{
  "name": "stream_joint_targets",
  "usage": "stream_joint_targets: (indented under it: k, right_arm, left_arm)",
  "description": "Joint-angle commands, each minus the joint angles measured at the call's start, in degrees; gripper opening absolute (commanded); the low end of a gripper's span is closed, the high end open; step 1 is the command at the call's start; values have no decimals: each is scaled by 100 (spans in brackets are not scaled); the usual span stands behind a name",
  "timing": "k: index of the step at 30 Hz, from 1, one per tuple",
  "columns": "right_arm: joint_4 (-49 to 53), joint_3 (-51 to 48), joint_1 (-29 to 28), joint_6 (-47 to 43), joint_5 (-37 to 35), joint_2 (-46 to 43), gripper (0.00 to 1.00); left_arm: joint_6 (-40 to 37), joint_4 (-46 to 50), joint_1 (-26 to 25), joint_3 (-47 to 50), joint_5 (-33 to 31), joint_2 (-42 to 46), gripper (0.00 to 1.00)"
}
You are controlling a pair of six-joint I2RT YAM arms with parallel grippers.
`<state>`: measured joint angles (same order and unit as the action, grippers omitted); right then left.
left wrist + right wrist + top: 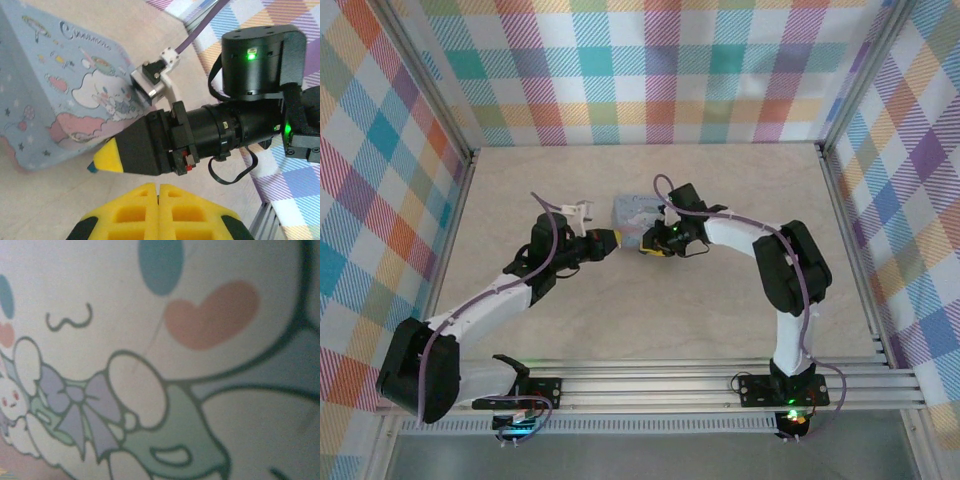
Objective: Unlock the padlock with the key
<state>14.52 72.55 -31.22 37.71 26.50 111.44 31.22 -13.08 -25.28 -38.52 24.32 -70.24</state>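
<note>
The padlock (91, 166) shows as a tiny teal-blue nub poking out under the yellow tip of my right gripper (106, 156), right at the front edge of the tin box. That gripper is seen side-on, so the gap between its fingers is hidden. My left gripper (158, 189) is shut, its yellow pads pressed together just short of the right gripper's tip. The key is hidden; nothing sticks out between the left pads. From above, the left gripper (610, 242) and the right gripper (653, 247) face each other, tips close.
A pastel blue tin box (632, 212) with a cartoon picture on its lid lies on the wooden table (720, 320) behind both grippers. The tin box (160, 340) is very near in the right wrist view. Checked walls stand on three sides.
</note>
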Motion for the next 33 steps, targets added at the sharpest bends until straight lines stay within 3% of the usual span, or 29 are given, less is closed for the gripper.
stream_joint_targets:
  k: [1,6,10,21,33]
  right_arm:
    - [285,-397,-42,237,46,229,34]
    - [141,-651,-49,160,111,-103,46]
    - [156,-817,-42,104,208,-674,48]
    - [-691,-874,-143,385,549,-2677,36]
    - [-2034,-505,-704,1400,1017,-2319,29]
  left_arm:
    - [-65,771,72,-153,-67,90,0]
    - [222,950,72,-287,-117,98,0]
    - [532,1152,74,-491,-177,155,0]
    - [2031,1980,98,-1266,-241,124,0]
    - [2980,1754,97,-1542,-285,198,0]
